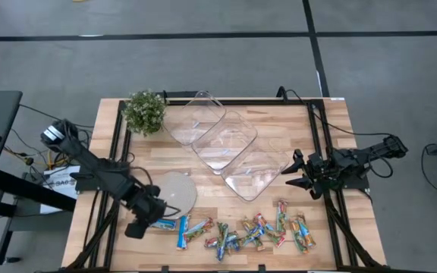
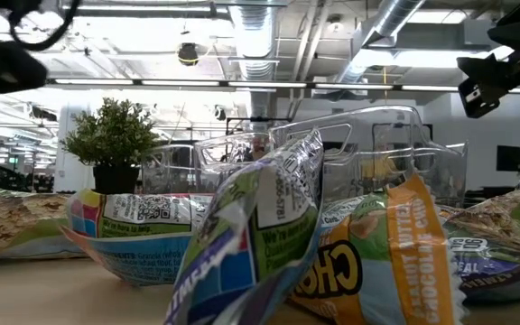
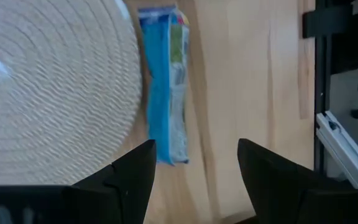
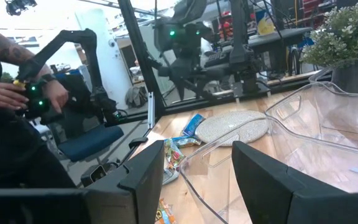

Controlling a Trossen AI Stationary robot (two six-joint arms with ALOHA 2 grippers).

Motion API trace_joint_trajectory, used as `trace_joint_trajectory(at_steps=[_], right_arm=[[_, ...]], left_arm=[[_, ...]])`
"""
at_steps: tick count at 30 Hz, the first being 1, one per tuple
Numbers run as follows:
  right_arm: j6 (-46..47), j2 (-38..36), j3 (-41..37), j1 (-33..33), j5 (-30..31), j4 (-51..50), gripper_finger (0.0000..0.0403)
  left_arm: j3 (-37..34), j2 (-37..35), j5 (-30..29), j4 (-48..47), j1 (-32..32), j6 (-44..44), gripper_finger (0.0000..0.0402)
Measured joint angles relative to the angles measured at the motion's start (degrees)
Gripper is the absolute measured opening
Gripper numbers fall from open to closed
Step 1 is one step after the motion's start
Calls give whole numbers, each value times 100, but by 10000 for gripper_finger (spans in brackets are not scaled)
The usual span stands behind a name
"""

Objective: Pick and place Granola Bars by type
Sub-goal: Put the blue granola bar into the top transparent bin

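Several wrapped granola bars lie in a loose row along the table's near edge: blue-and-white ones (image 1: 182,231) on the left, multicoloured ones (image 1: 260,227) on the right. They fill the low view up close (image 2: 260,226). My left gripper (image 1: 139,226) is open, low over the near-left part of the table. The leftmost blue-and-white bar (image 3: 166,81) lies flat just ahead of its fingers, beside the round grey disc (image 3: 55,81). My right gripper (image 1: 294,173) is open and waits at the right, by the nearest clear tray (image 1: 256,174).
Three clear plastic trays (image 1: 222,140) lie overlapping in a diagonal row across the table's middle. A small potted plant (image 1: 144,112) stands at the far left. The disc (image 1: 174,193) lies left of centre. Dark frame rails (image 1: 116,152) run along both sides. A person (image 4: 11,93) shows beyond the table.
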Motion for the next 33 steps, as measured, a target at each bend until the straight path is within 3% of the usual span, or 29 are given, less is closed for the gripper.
trace_joint_trajectory(at_steps=[8,26,33], right_arm=[[0,0,0,-1,0,0,184],[0,0,0,0,1,2,184],[0,1,-1,-1,-1,1,184]], left_arm=[[-1,362,-97,158,-156,-494,219],[-7,1531,-195,778,-167,-491,219],[-13,1585,-672,835,-154,-636,219]])
